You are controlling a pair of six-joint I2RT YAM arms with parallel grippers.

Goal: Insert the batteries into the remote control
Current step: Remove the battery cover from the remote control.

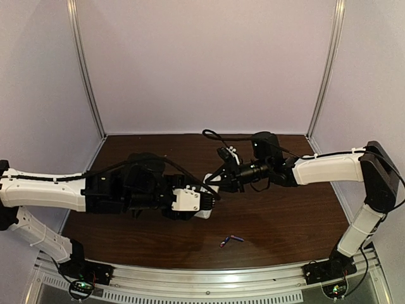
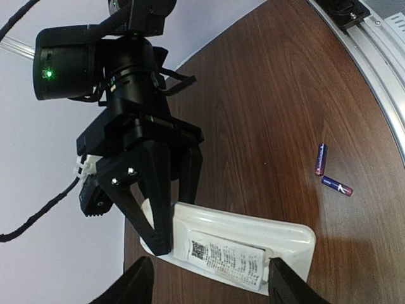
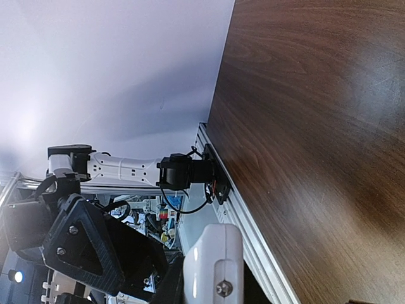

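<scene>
The batteries lie nearest, low in the top view just right of centre, on the dark wooden table close to its front rail. In the left wrist view they sit at the right, end to end in a rough L, and look to be touching or nearly so. They are well apart from the remote control.

The white remote shows its labelled back face low in the left wrist view. It sits between the two dark fingers of the left gripper, which is part open and not holding it.

Beyond, the right gripper comes in from the upper left. Its black fingers are narrowed onto the remote's left end, one over the face and one behind.
</scene>
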